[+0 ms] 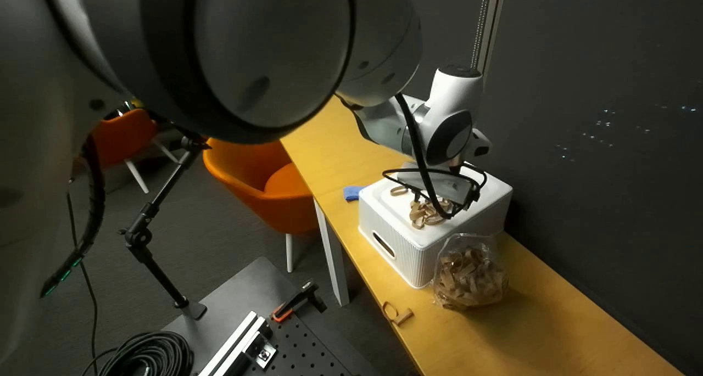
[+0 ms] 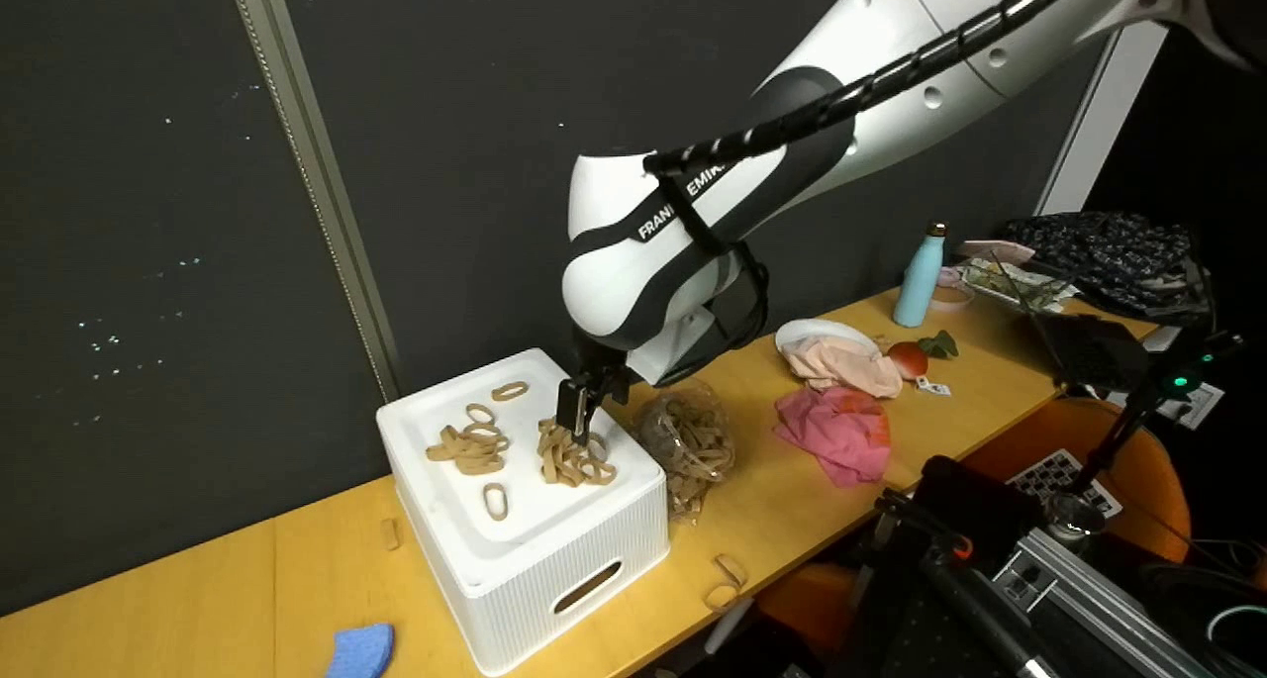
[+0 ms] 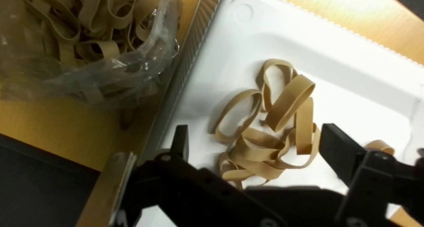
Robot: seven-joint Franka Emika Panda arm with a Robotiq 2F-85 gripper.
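Several flat tan loops [image 3: 281,111], ribbed white box [image 2: 525,609], clear bag [image 3: 119,74] — crinkled

White arm [image 2: 911,129], black stripes [image 2: 812,168], partly covered lettering [image 2: 656,222], spiral-wrapped black cable [image 2: 871,91], black gripper [image 3: 256,134]

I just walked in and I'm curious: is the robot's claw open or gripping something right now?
Gripper: open, holding nothing; tan bands show between its parted jaws in the wrist view.

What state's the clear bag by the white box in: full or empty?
Partly full: in an exterior view, tan bands heap inside the clear bag, with only slack plastic above them.
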